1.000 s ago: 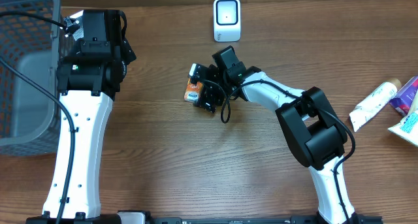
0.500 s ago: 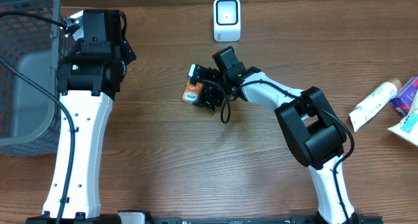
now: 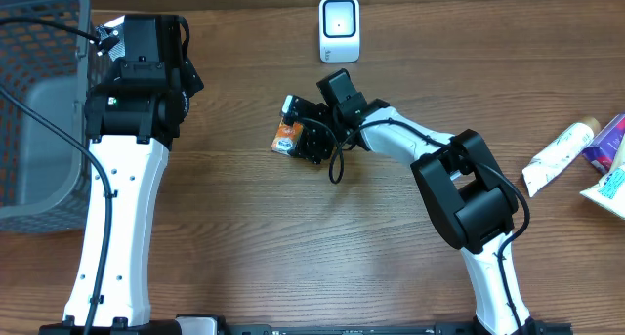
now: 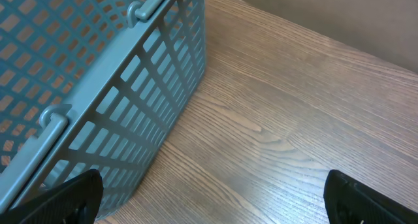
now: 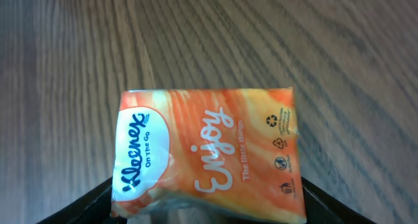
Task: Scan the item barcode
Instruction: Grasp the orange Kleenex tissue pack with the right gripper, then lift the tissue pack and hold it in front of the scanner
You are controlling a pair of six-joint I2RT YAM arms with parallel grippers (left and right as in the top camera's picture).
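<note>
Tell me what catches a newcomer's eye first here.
The orange tissue pack fills the right wrist view, caught between the right gripper's fingers at the centre of the overhead view. A white scanner stands at the top of that view. A grey mesh basket takes up the left side, beside the open left gripper.

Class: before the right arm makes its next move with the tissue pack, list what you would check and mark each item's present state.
1. Tissue pack sits between the fingers of the right gripper: ok.
2. Grip firm enough to lift it: cannot tell.
3. Barcode found: not ok; only the logo face shows.
4. Bare table between the pack and the scanner: ok.
5. Left gripper open, out of the way beside the basket: ok.
</note>
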